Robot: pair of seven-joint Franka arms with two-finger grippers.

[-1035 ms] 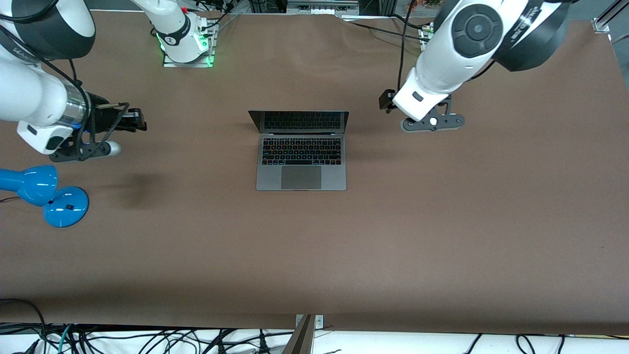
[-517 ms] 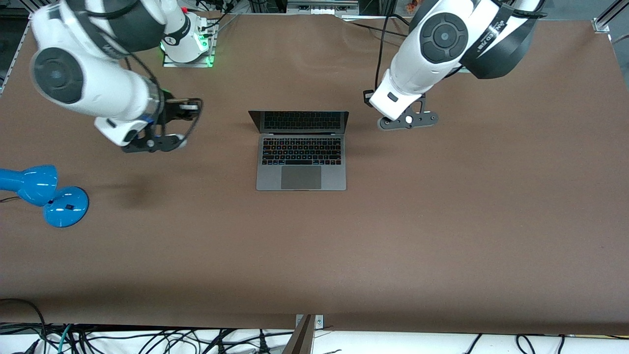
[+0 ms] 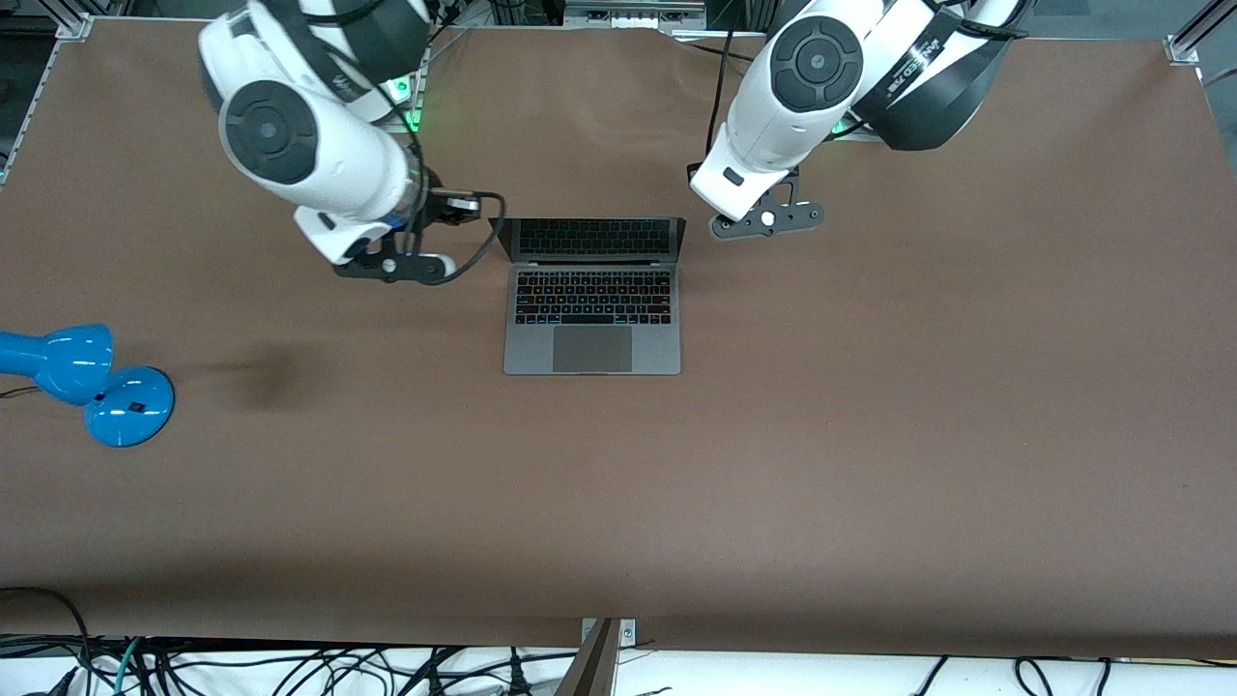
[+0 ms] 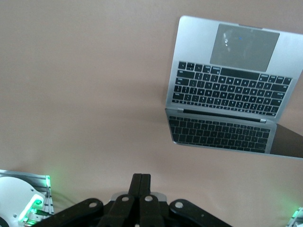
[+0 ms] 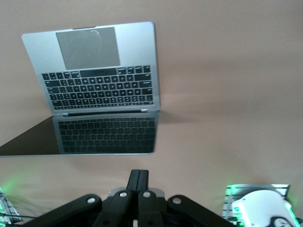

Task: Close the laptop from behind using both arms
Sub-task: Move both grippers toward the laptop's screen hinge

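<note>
The laptop (image 3: 591, 309) stands open in the middle of the brown table (image 3: 870, 435), its keyboard lit and its lid upright at the edge nearest the arms' bases. My right gripper (image 3: 462, 207) is shut and empty, in the air just beside the lid's corner toward the right arm's end. My left gripper (image 3: 698, 179) is shut and empty, in the air just beside the lid's other corner. The left wrist view shows its shut fingers (image 4: 140, 178) apart from the laptop (image 4: 227, 90). The right wrist view shows the same: shut fingers (image 5: 139, 175) apart from the laptop (image 5: 99, 85).
A blue desk lamp (image 3: 87, 382) lies at the right arm's end of the table. The right arm's base (image 3: 387, 92) glows green at the table's back edge. Loose cables (image 3: 290, 667) run below the table's front edge.
Both arms have swung in toward the laptop's lid from their ends of the table, the right arm by much more. Both grippers have closed. The laptop has not moved.
</note>
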